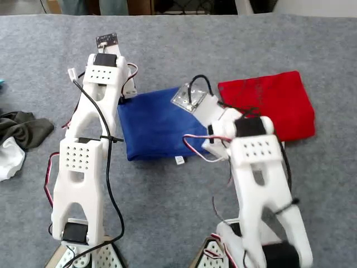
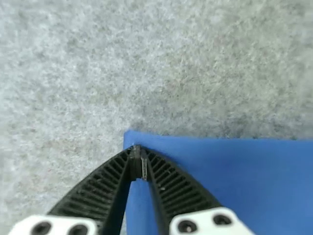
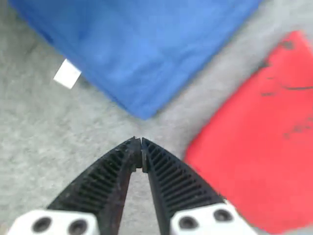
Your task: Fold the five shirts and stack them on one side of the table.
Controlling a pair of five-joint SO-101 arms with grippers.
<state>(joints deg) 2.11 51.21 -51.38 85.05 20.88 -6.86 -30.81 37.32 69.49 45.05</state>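
Blue shirt (image 2: pixel 234 181): folded flat mid-table, one corner right at the left gripper (image 2: pixel 138 164) tips.
Left gripper: jaws pressed together at that corner; whether any cloth is caught between them is hard to make out.
Right gripper (image 3: pixel 141 155): jaws clenched on nothing, over the grey table (image 3: pixel 44 132), between the blue shirt's corner and the folded red shirt (image 3: pixel 259 152).
Cut off: a crumpled dark shirt (image 1: pixel 22 127) and a white shirt (image 1: pixel 10 159) run past the high view's left edge.
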